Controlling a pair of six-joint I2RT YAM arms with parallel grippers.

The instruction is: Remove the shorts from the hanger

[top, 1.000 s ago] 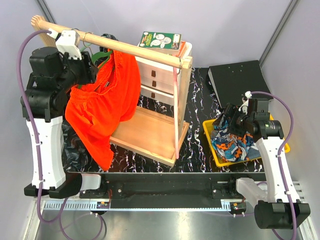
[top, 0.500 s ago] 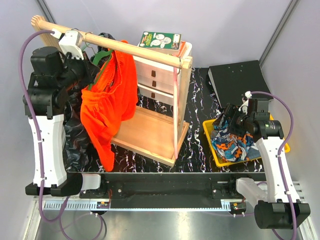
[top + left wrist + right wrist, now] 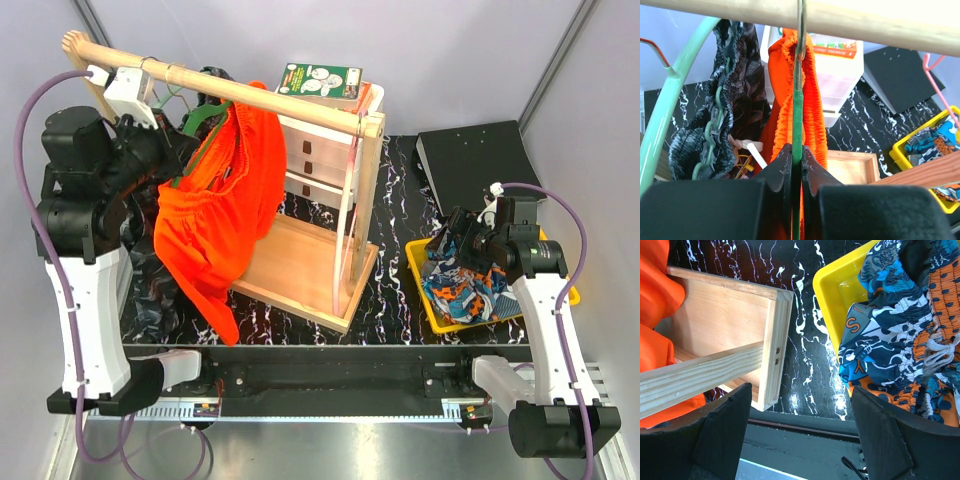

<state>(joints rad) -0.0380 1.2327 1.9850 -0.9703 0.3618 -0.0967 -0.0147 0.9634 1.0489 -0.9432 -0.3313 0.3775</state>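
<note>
Leaving 2 of 3 hung: left fingers (image 3: pixel 786 159) clamped on green hanger (image 3: pixel 797 115) holding orange shorts (image 3: pixel 815 110), dark shorts (image 3: pixel 740 85) to their left; patterned shorts (image 3: pixel 890 340) off, under parted right fingers (image 3: pixel 452 243).

Black-and-white arms (image 3: pixel 92 300), purple cables (image 3: pixel 21 150)

Shorts (image 3: pixel 220 210) on rail (image 3: pixel 290 103), left of tray (image 3: pixel 416 280)

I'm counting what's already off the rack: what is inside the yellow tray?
The blue, orange and white patterned shorts lie bunched in the yellow tray, one bare corner showing. Anything beneath them is covered.
</note>
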